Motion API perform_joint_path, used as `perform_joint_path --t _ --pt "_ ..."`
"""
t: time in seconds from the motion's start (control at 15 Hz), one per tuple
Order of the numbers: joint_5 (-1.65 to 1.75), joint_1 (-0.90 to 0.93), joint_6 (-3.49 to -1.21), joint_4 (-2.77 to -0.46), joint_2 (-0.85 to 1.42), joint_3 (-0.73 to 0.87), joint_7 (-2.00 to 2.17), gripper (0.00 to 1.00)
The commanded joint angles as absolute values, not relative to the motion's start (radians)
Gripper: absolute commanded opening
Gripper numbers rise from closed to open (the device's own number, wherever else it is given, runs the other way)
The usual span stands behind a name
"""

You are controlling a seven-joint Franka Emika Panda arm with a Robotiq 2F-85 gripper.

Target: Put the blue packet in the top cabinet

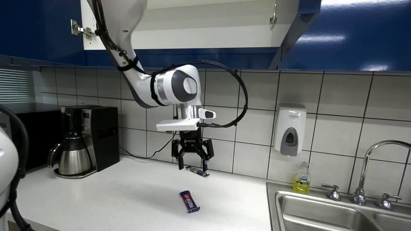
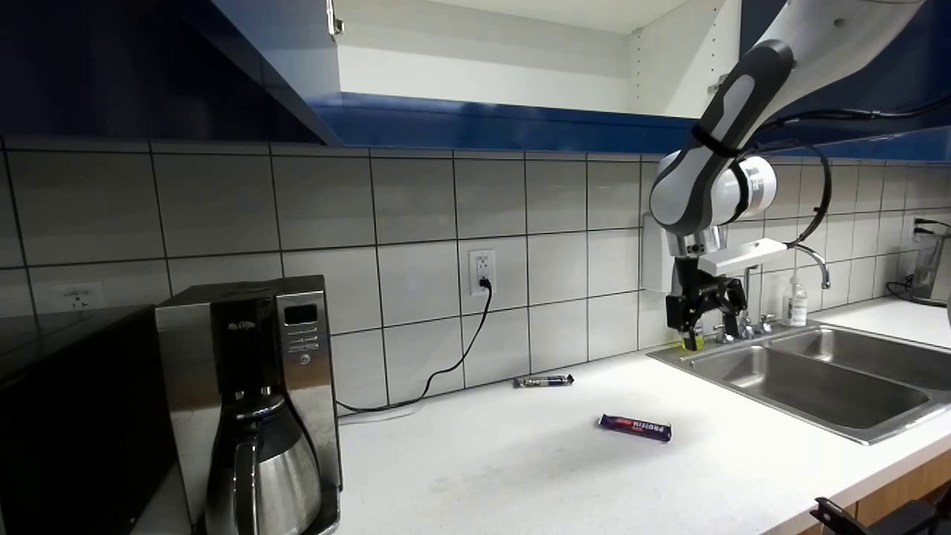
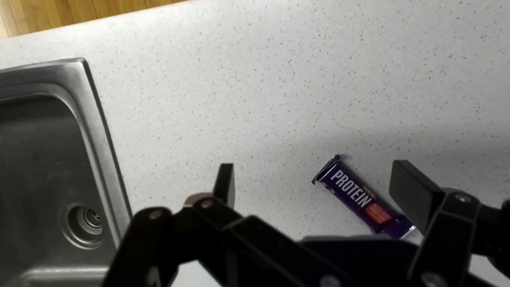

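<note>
The blue packet (image 1: 189,201) is a dark blue-purple bar wrapper with white "PROTEIN" lettering and a red patch. It lies flat on the white counter in both exterior views (image 2: 635,427). In the wrist view the packet (image 3: 360,197) lies slanted below the jaws, nearer the right finger. My gripper (image 1: 193,164) is open and empty, pointing down well above the counter; it also shows in an exterior view (image 2: 711,332) and in the wrist view (image 3: 314,175). The top cabinet (image 1: 205,57) has glossy blue doors standing open and a cream interior; its lower edge also shows (image 2: 505,122).
A thin grey wrapper (image 1: 197,171) lies by the tiled wall. A coffee maker (image 1: 107,138) stands on the counter. A steel sink (image 2: 810,375) has a faucet (image 1: 366,166) and a soap bottle (image 1: 301,179) behind it. A soap dispenser (image 1: 290,125) hangs on the wall.
</note>
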State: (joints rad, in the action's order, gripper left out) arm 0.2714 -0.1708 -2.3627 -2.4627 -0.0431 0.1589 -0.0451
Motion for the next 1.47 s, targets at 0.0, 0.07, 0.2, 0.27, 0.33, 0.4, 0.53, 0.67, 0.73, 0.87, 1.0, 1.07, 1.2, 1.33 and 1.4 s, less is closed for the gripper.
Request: perform_joint_path --t 0.0,0.07,0.2,0.27,0.33,0.4,0.53,0.67,0.73,0.87,1.0,1.07,1.2,1.33,1.4 --pt "0.257 -0.164 -2.436 -2.447 0.05 0.156 -0.012 1.0" --pt "0.261 -0.162 -2.456 -2.441 0.077 0.155 -0.008 1.0" --pt "0.268 -0.156 -2.497 -2.422 0.137 0.156 0.001 1.0" --pt "0.271 -0.151 -2.519 -2.407 0.171 0.157 0.007 1.0" --pt "0.275 -0.146 -2.541 -2.392 0.202 0.158 0.007 1.0" --pt "0.276 -0.141 -2.557 -2.372 0.234 0.16 0.014 1.0" --pt "0.27 -0.131 -2.576 -2.328 0.298 0.163 0.019 1.0" --pt "0.269 -0.121 -2.582 -2.281 0.357 0.165 0.018 1.0" --pt "0.269 -0.114 -2.577 -2.252 0.39 0.165 0.018 1.0" --pt "0.261 -0.11 -2.564 -2.21 0.433 0.16 0.0 1.0" --pt "0.269 -0.1 -2.551 -2.167 0.478 0.155 -0.028 1.0" --pt "0.27 -0.099 -2.539 -2.149 0.495 0.149 -0.05 1.0" --pt "0.279 -0.092 -2.518 -2.117 0.526 0.143 -0.09 1.0" --pt "0.289 -0.095 -2.484 -2.083 0.555 0.127 -0.169 1.0" --pt "0.3 -0.095 -2.464 -2.068 0.565 0.124 -0.202 1.0"
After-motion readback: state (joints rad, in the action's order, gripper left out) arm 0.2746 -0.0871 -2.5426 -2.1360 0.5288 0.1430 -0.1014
